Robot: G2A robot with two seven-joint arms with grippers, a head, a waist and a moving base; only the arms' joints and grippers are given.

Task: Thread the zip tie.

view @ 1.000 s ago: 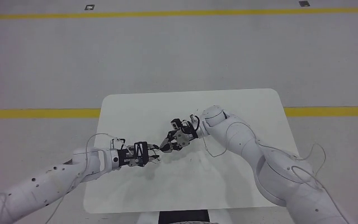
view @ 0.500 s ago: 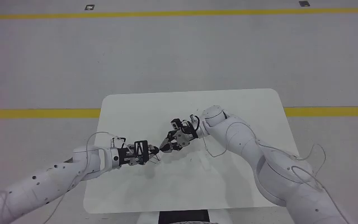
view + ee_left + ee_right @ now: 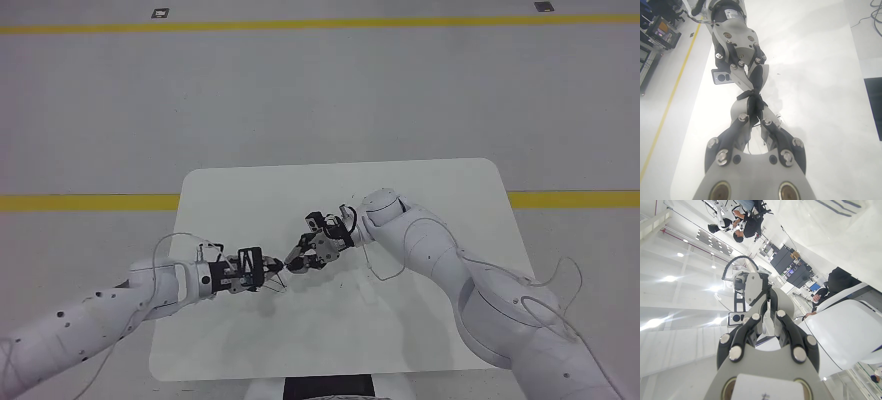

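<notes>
At the left gripper (image 3: 754, 105): clamped shut on the black zip tie (image 3: 753, 97), strap bunched right at the fingertips, no gap visible between them. Tip to tip with it, the right gripper (image 3: 754, 88): likewise pinched closed on the same zip tie from the opposite side. A short stub of strap juts sideways out of the pinch. A thin dark tail trails back between the left fingers toward the palm. Whole bundle looks lifted off the surface.

Directly beneath both grippers: white table (image 3: 430, 200), matte, rounded corners. A few tiny dark specks beside the left fingers.

Out past the table: pale grey floor (image 3: 320, 90). Yellow line (image 3: 90, 202) running off to either side of the table, another one farther out.

From the top view: both arms coming in from opposite sides, meeting over the middle of the table, slightly toward its near edge. Strap too small there to read any detail.

From the left wrist view: the pinch close up, and the way both sets of fingers converge on the strap. Beyond the table edge, equipment racks (image 3: 657, 32) on one side and loose cables (image 3: 875, 13) on the floor on the other.

From the right wrist view: angled upward past the right fingers, set close together. Behind them, a high white ceiling with bright lights (image 3: 669, 278) and a far work area of desks and screens.
</notes>
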